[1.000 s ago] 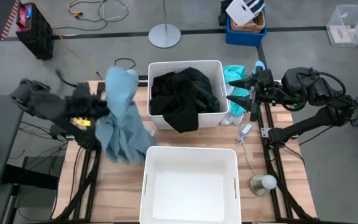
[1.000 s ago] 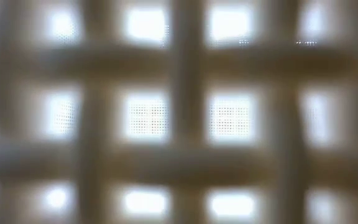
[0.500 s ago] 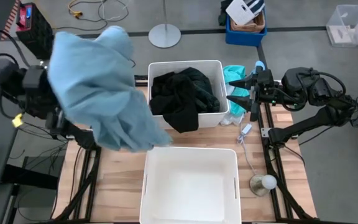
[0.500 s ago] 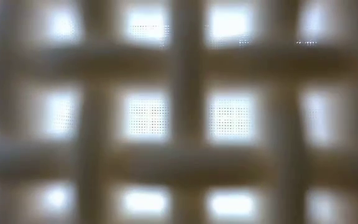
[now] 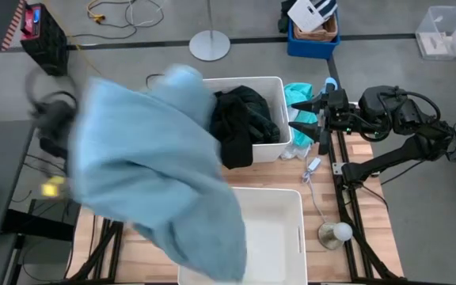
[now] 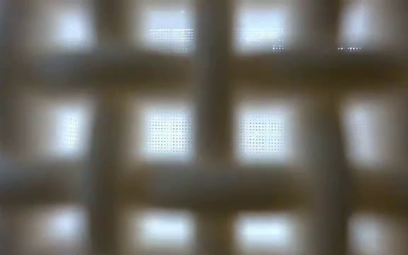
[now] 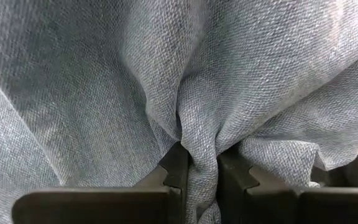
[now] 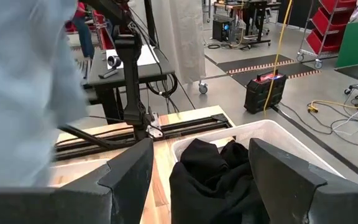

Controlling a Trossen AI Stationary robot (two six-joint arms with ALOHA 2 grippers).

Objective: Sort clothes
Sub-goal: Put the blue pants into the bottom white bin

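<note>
A dusty blue-grey garment [image 5: 157,174] hangs high above the table's left half and hides my left gripper in the high view. In the left wrist view my left gripper [image 7: 199,171] is shut on its fabric. Black clothes [image 5: 244,119] lie in the far white bin [image 5: 275,87], one part draped over its near wall. A turquoise garment [image 5: 298,93] lies beside that bin's right wall. My right gripper [image 5: 295,119] is open and empty at the table's right, next to the far bin; it also shows in the right wrist view [image 8: 201,149]. My left gripper pinches a bunched fold of the blue-grey garment [image 7: 197,146] between its two fingers [image 7: 176,165]; several layers are gathered there. The fabric spreads out past the fingers and fills the wrist view. In the high view the garment is lifted clear of the table.
An empty white bin [image 5: 279,229] stands at the near middle, its left part under the hanging garment. A small cabled device [image 5: 313,165], a round white object [image 5: 340,231] and a blue-capped bottle [image 5: 329,83] are at the right. A blurred bin lattice [image 6: 204,127] fills the low view.
My left arm has swung up with the blue-grey garment. The garment hung narrow over the table's left edge a second ago. It has risen, spread wide and swept toward the right and near side, over the near bin's left part.
</note>
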